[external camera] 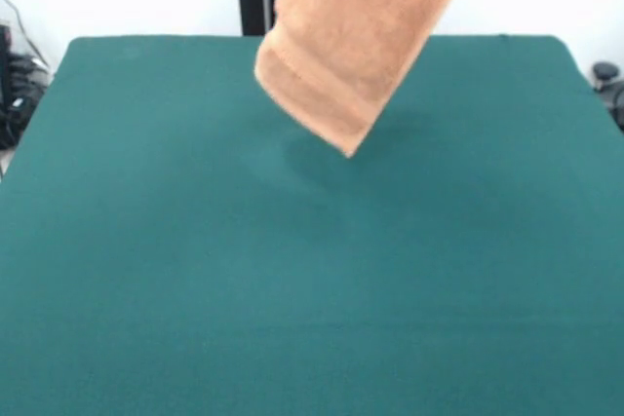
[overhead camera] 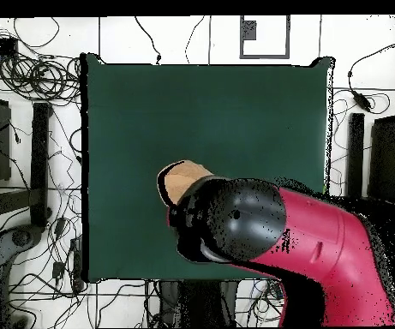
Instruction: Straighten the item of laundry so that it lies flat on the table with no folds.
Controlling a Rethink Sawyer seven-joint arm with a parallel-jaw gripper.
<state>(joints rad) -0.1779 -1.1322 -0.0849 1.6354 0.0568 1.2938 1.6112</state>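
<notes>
Here the towel (external camera: 351, 36) hangs clear of the table (external camera: 292, 289), held from above and out of the front view's top edge. It hangs as a folded, slanted strip, with a woven border band near its low end and its lowest corner pointing down over the far middle of the worktop; a faint shadow lies on the cloth beneath it, so no part appears to touch. In the overhead view only a small tan patch of the towel shows, beside the black head of the arm (overhead camera: 303, 248), which reaches in over the base-side edge of the table. The hanging towel shows that the gripper is clamped on the cloth's upper part.

The step in hand is judged to be lowering and laying out. To do it well, the low corner should meet the table first, then the arm should draw sideways as it descends so the cloth unrolls rather than piling.

Around the table, cables (overhead camera: 29, 77) and dark stands (overhead camera: 39, 154) lie on the floor, well apart. Nothing stands on the worktop; only the towel's own doubling hinders.
</notes>
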